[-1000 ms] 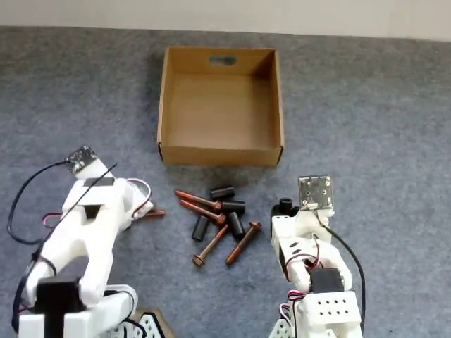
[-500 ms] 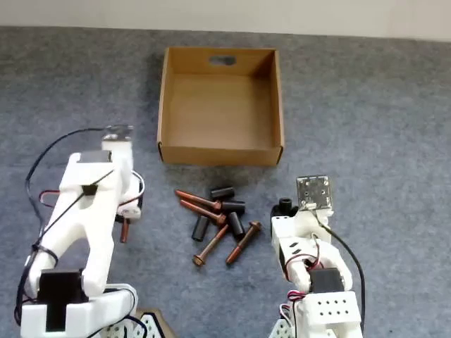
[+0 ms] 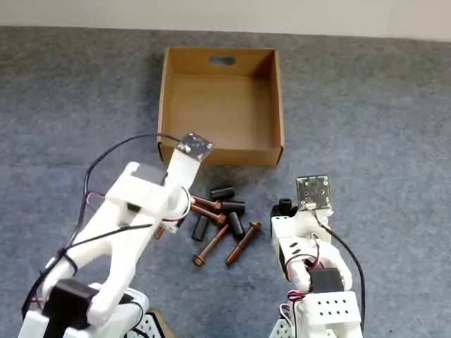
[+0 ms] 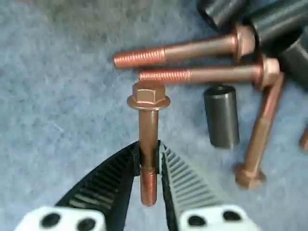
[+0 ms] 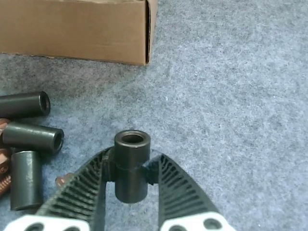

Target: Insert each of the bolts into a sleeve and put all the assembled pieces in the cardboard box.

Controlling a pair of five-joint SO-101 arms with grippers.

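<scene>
At 9 o'clock of the pile [image 3: 224, 211], your left end effector [image 4: 149, 149] clamps a bolt [image 4: 148, 120] by its threaded end; at 3 o'clock, the right end effector [image 5: 131, 156] clamps a sleeve [image 5: 132, 144]. Head-first, the bolt likely won't enter.

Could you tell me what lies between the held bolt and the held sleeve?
In the high view, the pile of loose bolts and loose sleeves lies between them.

Loose bolts [image 3: 211, 245], sleeves [image 3: 223, 192] before cardboard box [image 3: 220, 155]
</scene>
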